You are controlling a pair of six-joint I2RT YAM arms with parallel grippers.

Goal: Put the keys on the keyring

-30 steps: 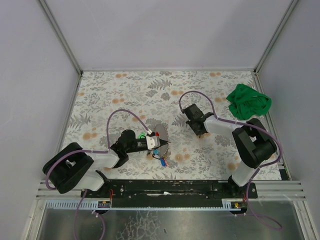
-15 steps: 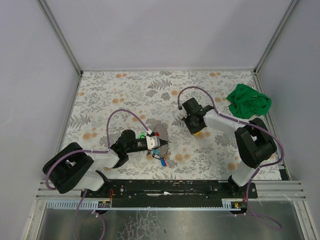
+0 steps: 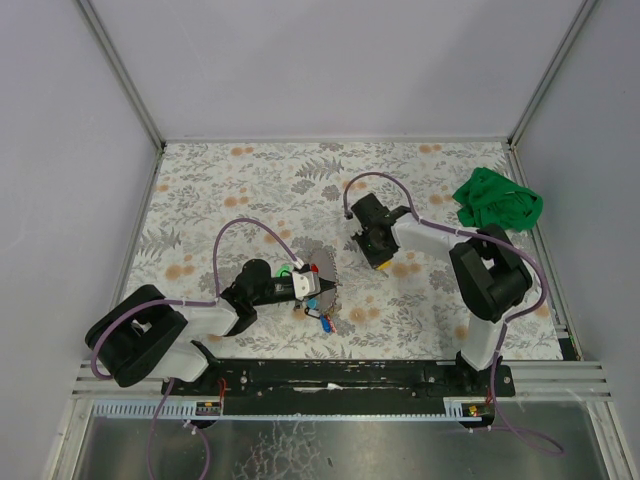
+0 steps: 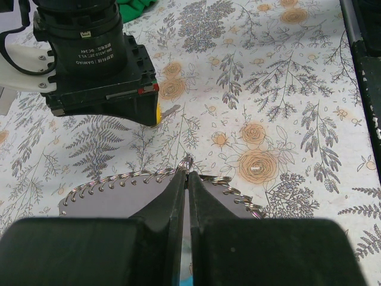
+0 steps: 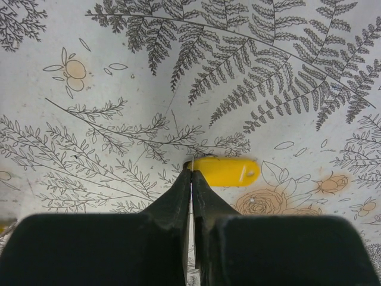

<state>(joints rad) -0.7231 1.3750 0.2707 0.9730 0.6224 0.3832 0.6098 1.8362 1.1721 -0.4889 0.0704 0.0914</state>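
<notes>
My left gripper [image 3: 326, 287] [image 4: 188, 174] is shut on the wire keyring [image 4: 189, 162], which rises just past its tips. Under it lies a grey fob [image 4: 119, 199] with a stitched metal edge. My right gripper [image 3: 380, 256] [image 5: 191, 171] is shut on the thin metal blade of the yellow key [image 5: 226, 171] [image 3: 384, 263], a little above the cloth. In the left wrist view that key [image 4: 157, 113] hangs under the right gripper's black body, up and left of the ring. A bright green cap [image 3: 285, 268] shows beside the left gripper.
A crumpled green cloth [image 3: 497, 203] lies at the back right of the flowered tablecloth [image 3: 220, 190]. Small red [image 3: 314, 267] and blue [image 3: 325, 322] bits sit by the grey fob. The black rail [image 3: 340, 372] runs along the near edge.
My right gripper has carried the yellow key left and slightly away from me, closer to the keyring. The left arm has stayed still.
</notes>
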